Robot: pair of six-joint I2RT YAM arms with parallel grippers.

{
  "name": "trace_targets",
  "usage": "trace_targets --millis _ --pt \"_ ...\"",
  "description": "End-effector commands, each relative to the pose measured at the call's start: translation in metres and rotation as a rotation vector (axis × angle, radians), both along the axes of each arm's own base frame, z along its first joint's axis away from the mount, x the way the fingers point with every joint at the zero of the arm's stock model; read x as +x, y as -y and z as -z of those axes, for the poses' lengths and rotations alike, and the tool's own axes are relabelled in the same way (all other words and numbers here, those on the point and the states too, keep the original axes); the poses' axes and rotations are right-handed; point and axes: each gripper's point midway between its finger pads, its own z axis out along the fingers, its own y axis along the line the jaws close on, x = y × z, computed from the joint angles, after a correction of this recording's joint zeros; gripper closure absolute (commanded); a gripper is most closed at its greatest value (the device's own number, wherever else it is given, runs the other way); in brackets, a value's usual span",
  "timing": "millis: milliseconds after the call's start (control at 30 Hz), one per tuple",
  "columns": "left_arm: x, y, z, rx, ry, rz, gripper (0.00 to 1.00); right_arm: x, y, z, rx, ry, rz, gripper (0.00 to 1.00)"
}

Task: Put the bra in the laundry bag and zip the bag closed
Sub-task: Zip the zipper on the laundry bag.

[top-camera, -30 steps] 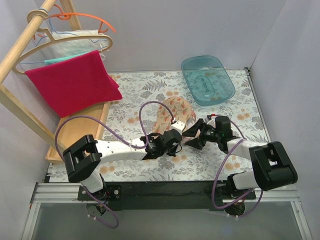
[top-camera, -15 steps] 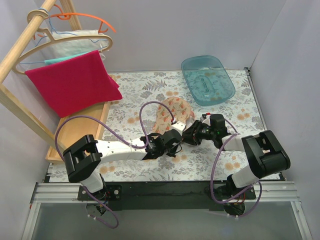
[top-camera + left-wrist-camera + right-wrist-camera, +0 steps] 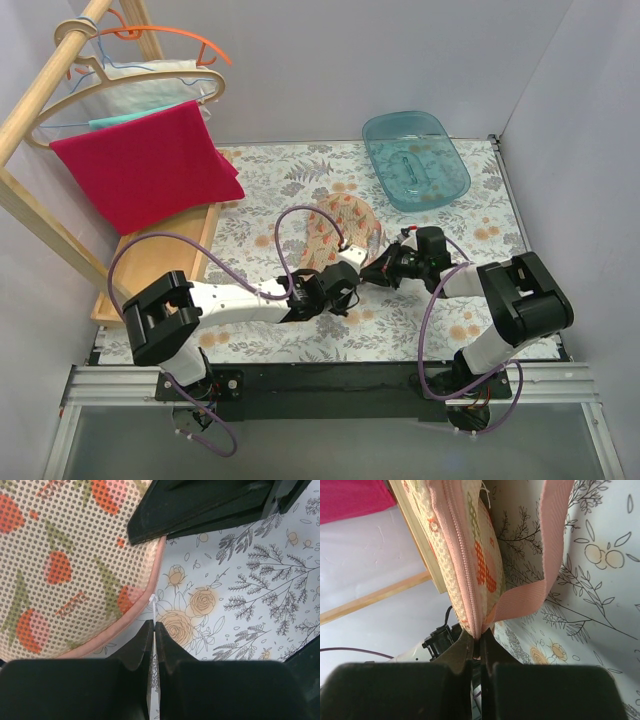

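The left gripper (image 3: pixel 154 628) was clenched just beside the bag's (image 3: pixel 65 555) pink edge, with only a thin white thread (image 3: pixel 152 601) at its fingers. Whether it held the bag I could not tell. The bag lay mid-table. The bra was nowhere visible, probably inside. The right gripper (image 3: pixel 479 646) pinched the bag at the end of its zipper (image 3: pixel 456 555), beside the loop (image 3: pixel 552 555). To zip well, the left needed to anchor the fabric while the right drew steadily along the seam, not upward.
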Motion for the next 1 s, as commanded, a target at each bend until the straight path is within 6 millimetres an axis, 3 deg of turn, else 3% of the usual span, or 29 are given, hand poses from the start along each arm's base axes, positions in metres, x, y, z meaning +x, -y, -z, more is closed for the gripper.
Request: trace_targets --millis 0,367,533,633,667,767,967 --pt "-0.009 -0.008 -0.013 -0.038 -0.001 0.007 1.00 0.026 0.002 -0.015 0.015 0.095 0.033 0.99" --pt "-0.021 -0.047 -0.002 -0.007 -0.016 -0.039 1.00 0.050 0.034 -0.015 0.009 0.120 0.112 0.99" --pt "-0.025 -0.058 0.004 0.003 -0.025 -0.058 1.00 0.053 0.036 -0.017 0.026 0.131 0.079 0.99" --pt "-0.025 -0.053 0.003 -0.007 -0.032 -0.056 1.00 0.043 0.028 -0.022 0.058 0.152 0.000 0.82" --pt "-0.024 -0.050 0.002 -0.009 -0.033 -0.050 1.00 0.039 0.026 -0.024 0.063 0.157 -0.013 0.64" --pt "-0.020 -0.034 -0.005 -0.022 -0.024 -0.027 1.00 0.020 0.030 -0.024 0.053 0.145 0.014 0.30" --pt "-0.010 -0.008 -0.017 -0.045 -0.001 0.015 1.00 -0.020 0.033 -0.015 0.041 0.070 0.079 0.24"
